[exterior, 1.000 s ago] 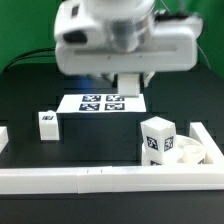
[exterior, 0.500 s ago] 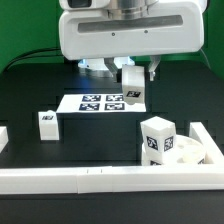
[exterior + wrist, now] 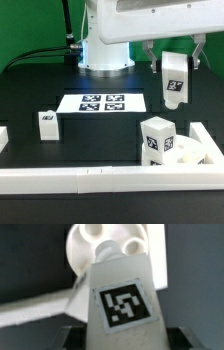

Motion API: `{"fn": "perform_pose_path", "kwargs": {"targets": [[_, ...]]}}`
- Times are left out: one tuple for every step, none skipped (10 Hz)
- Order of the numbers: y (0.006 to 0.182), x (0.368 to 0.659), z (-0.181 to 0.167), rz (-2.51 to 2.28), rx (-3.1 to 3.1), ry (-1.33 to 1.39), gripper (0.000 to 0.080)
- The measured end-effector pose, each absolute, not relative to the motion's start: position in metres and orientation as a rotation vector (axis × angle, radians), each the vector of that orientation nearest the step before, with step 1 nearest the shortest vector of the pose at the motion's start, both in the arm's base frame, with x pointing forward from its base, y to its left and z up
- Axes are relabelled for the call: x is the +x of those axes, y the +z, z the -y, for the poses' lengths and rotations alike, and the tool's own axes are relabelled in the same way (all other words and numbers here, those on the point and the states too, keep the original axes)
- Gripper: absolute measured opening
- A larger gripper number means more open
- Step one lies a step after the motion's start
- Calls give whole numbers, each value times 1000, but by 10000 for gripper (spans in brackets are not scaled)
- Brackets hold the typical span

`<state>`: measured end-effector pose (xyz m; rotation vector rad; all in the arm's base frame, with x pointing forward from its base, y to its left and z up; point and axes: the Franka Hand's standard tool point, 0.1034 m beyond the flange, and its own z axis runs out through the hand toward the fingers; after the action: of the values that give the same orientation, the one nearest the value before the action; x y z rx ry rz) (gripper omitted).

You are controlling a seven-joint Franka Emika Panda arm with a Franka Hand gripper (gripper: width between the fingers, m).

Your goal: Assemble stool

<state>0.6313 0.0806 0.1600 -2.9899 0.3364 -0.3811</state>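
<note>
Black table (image 3: 30,90): gripper (image 3: 176,66) clamped on a leg block (image 3: 175,90), aloft above the seat (image 3: 192,153) at the near edge, exterior view's right. Leg-insertion step, judged; next move requires aligning with a free socket.

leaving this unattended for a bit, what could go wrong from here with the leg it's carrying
The gripper holds the carried leg in the air, and it looks slightly tilted; it could meet a socket in the seat crooked and jam. The standing leg sits in the seat near the likely path, so the carried one might knock it. A slip would drop the block.
</note>
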Motion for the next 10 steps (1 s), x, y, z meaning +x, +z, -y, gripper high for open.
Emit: {"fn": "perform_pose_path", "kwargs": {"targets": [[157,630,-83,-329,-2977,-477,325],[156,630,-84,-342,-2956,-545,325],[155,635,-77,-463,-2871,-645,325],[148,637,-77,-506,-2828,-699,325],[141,640,-81,-521,-2799,-741,325],[134,640,-94,-522,-2780,-729,325],[134,640,-111,-553,-2757,-686,325],[134,641,-110,-533,-2764,-692,325],[133,641,-109,-535,-2765,-691,325],[133,641,-110,-534,-2765,-690,325]]}}
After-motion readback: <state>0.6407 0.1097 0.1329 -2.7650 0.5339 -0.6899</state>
